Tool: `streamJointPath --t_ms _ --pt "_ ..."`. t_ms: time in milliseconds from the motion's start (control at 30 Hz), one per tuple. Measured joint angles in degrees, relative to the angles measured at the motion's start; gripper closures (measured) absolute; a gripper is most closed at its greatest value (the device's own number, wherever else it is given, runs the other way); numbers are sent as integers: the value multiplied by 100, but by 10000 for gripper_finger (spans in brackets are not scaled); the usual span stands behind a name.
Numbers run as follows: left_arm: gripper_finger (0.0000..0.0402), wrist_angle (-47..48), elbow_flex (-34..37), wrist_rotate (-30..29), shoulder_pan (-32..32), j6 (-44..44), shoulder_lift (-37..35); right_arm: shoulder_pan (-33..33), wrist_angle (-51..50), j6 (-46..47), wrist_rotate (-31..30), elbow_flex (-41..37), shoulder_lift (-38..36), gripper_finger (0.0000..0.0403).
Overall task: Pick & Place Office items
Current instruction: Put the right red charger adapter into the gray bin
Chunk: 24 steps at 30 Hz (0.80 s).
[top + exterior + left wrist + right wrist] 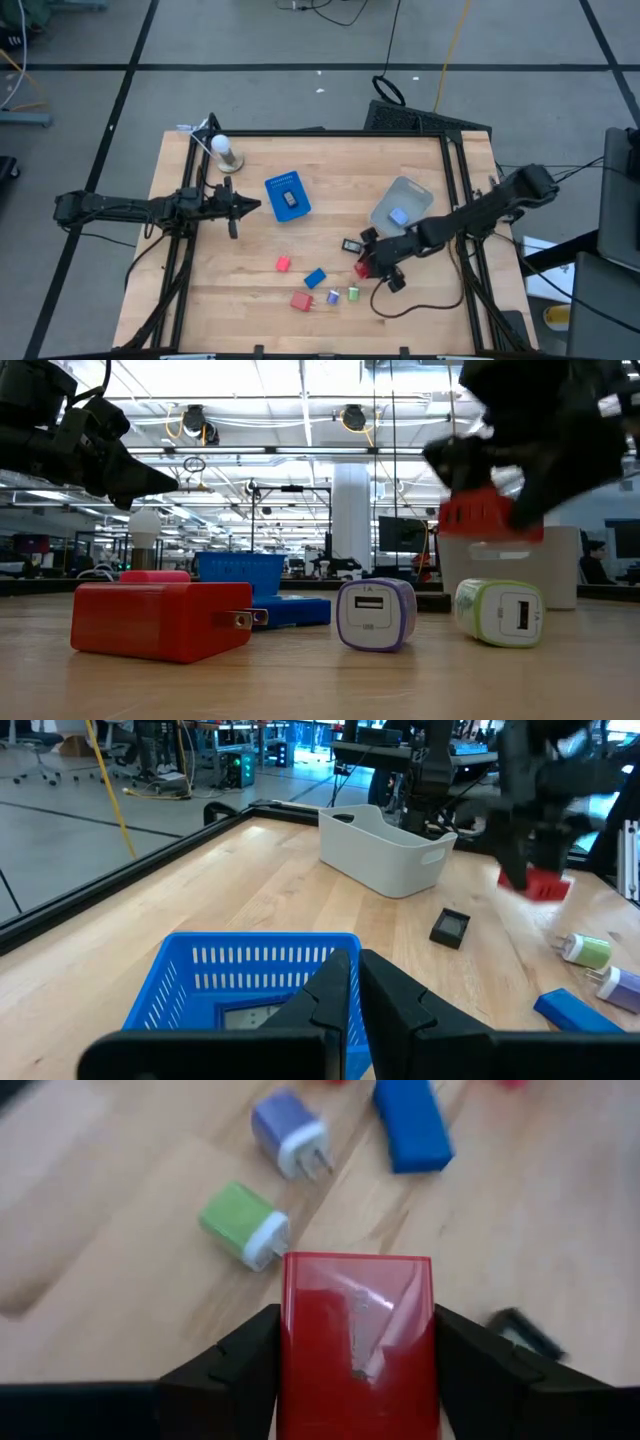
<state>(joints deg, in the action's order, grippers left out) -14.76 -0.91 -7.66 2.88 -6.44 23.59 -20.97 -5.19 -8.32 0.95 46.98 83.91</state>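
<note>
Wooden table [250,290] with a black frame around it, sitting in a big open workshop with taped floor lines. Biggest thing on top is the grey translucent bin [402,205] toward the right side, with a light-blue block [398,217] inside it. Next up is the blue square tray [288,195] near the middle, holding a small dark piece. A little white lamp-like thing [225,150] stands near the far left corner.

Right gripper [352,1350] is up off the table just in front of the bin, clamped on a red block [357,1342], one finger pressed against each side of it. In the low view that block hangs in the air, well clear of the wood.

Left gripper [352,985] hovers just left of the blue tray with its fingers pinched together, nothing between them.

Loose stuff: a red charger [160,620] with prongs lies at the front, a blue block [315,278] sits near it, and a small pink-red piece [283,264] is a bit further left. A purple charger [375,614] and a green charger [500,612] sit side by side near the front edge, close but apart. A black clip-like bit [351,245] rests just left of the right gripper.
</note>
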Motion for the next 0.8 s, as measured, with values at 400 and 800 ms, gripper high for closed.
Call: streamJointPath --t_ms 400,800 --pt "376 2 0 0 2 0 0 0 42 95 -337 -3 -1930 200" --pt "376 4 0 0 2 24 0 2 1099 413 -1180 -1264 -3742 200"
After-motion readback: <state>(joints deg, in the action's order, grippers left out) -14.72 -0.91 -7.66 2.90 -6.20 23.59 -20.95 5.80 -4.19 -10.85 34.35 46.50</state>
